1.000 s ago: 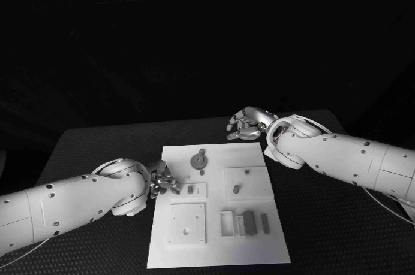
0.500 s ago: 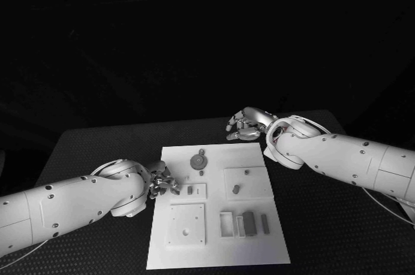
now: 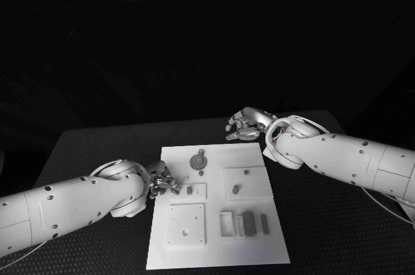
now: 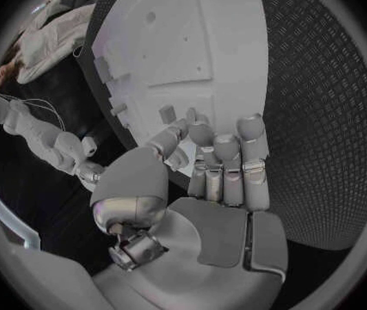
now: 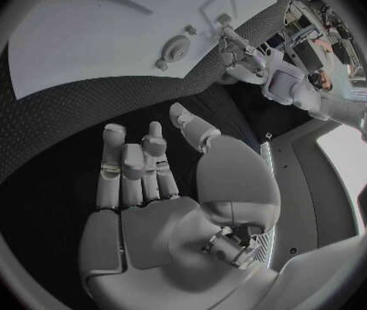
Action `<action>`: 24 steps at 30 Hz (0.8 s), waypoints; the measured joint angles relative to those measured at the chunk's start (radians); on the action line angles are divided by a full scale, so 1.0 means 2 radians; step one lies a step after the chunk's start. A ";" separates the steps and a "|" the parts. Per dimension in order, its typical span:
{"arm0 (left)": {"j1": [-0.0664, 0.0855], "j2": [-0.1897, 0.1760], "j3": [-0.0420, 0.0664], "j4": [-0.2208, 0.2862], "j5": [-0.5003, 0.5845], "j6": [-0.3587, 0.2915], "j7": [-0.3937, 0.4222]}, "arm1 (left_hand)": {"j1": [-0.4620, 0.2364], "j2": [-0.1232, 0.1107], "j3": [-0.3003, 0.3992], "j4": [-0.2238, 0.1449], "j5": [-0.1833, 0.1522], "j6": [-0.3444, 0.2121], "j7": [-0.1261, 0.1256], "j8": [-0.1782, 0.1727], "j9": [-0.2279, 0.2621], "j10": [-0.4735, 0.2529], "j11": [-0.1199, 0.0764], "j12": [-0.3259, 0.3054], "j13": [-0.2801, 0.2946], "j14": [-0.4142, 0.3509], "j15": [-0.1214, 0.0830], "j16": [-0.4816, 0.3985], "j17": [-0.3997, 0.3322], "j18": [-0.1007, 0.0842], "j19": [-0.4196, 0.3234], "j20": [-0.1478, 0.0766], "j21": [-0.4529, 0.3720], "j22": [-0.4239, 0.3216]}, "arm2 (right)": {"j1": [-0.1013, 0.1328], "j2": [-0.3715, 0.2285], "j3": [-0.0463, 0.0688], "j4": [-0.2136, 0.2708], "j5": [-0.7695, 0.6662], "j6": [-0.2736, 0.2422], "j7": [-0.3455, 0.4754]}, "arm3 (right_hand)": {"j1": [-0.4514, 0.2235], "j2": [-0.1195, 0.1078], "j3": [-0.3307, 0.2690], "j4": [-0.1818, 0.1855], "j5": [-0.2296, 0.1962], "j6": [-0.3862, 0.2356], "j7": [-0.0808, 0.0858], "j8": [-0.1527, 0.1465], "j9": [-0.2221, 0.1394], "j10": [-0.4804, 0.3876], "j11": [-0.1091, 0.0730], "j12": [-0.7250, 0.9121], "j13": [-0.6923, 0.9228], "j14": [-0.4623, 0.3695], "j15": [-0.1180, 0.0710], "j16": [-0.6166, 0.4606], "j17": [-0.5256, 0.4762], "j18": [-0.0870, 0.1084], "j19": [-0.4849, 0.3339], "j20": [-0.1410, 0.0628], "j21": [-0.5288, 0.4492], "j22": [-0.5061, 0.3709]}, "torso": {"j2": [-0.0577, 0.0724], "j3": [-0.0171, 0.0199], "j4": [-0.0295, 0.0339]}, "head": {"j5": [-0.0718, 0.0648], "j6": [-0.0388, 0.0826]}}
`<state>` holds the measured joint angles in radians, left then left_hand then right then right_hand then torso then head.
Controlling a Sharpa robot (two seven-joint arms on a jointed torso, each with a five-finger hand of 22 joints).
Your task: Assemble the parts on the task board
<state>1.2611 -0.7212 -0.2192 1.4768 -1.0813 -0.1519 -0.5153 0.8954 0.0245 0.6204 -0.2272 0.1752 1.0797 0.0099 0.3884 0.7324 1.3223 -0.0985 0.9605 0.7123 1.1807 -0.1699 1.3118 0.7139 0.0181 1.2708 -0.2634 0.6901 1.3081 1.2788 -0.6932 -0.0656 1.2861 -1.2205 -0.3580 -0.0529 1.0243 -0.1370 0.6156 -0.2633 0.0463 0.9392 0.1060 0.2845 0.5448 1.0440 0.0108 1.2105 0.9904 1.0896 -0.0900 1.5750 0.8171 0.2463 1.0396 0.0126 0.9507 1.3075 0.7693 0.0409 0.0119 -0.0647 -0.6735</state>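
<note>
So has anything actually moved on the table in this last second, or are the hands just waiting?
Nothing visibly changed. The left hand stays at the task board's left edge and the right hand beyond its far edge, the left holding a small part, the right holding nothing. The parts, such as the round part, lie where they were.

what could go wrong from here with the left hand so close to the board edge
1. The left hand sits at the task board's left edge, holding a small part; closing in could nudge the board across the table.
2. Its fingers are right beside the small upright part; a clumsy approach might tip it.
3. The right hand hovers beyond the far edge, so it likely cannot steady the board.
</note>
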 measured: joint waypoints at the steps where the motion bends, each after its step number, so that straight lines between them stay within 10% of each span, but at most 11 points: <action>1: 0.000 0.000 0.000 0.000 0.000 0.000 0.000 | 0.000 0.000 0.000 0.000 0.000 0.000 0.000 0.000 0.000 0.000 0.000 0.000 0.000 0.000 0.000 0.000 0.000 0.000 0.000 0.000 0.000 0.000 | 0.000 0.000 0.000 0.000 0.000 0.000 0.000 | 0.000 0.000 0.000 0.000 0.000 0.000 0.000 0.000 0.000 0.000 0.000 0.000 0.000 0.000 0.000 0.000 0.000 0.000 0.000 0.000 0.000 0.000 | 0.000 0.0000 0.0000 | 0.001 0.000; 24: 0.000 0.002 0.000 0.000 -0.013 0.003 0.003 | 0.000 0.000 0.000 0.000 0.000 -0.001 -0.002 0.000 0.000 0.000 0.000 0.000 0.000 0.000 0.000 0.000 0.000 0.000 0.000 0.000 0.000 0.000 | 0.000 -0.001 0.000 0.000 0.000 0.000 0.000 | 0.000 0.000 0.000 0.000 0.000 -0.001 0.001 0.000 0.000 0.000 0.000 0.000 0.000 0.001 0.001 0.000 0.000 0.000 0.000 0.000 0.000 0.000 | 0.000 0.0002 0.0000 | 0.002 -0.002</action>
<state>1.2610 -0.7171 -0.2193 1.4769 -1.1079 -0.1454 -0.5088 0.8954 0.0245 0.6198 -0.2278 0.1752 1.0769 0.0066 0.3884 0.7322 1.3223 -0.0985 0.9605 0.7116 1.1806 -0.1700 1.3118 0.7129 0.0180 1.2712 -0.2632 0.6901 1.3077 1.2787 -0.6946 -0.0656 1.2865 -1.2204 -0.3572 -0.0529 1.0243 -0.1370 0.6156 -0.2633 0.0463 0.9368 0.1084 0.2845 0.5454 1.0440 0.0108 1.2105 0.9905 1.0911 -0.0884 1.5750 0.8171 0.2463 1.0396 0.0126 0.9507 1.3075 0.7695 0.0414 0.0119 -0.0597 -0.6773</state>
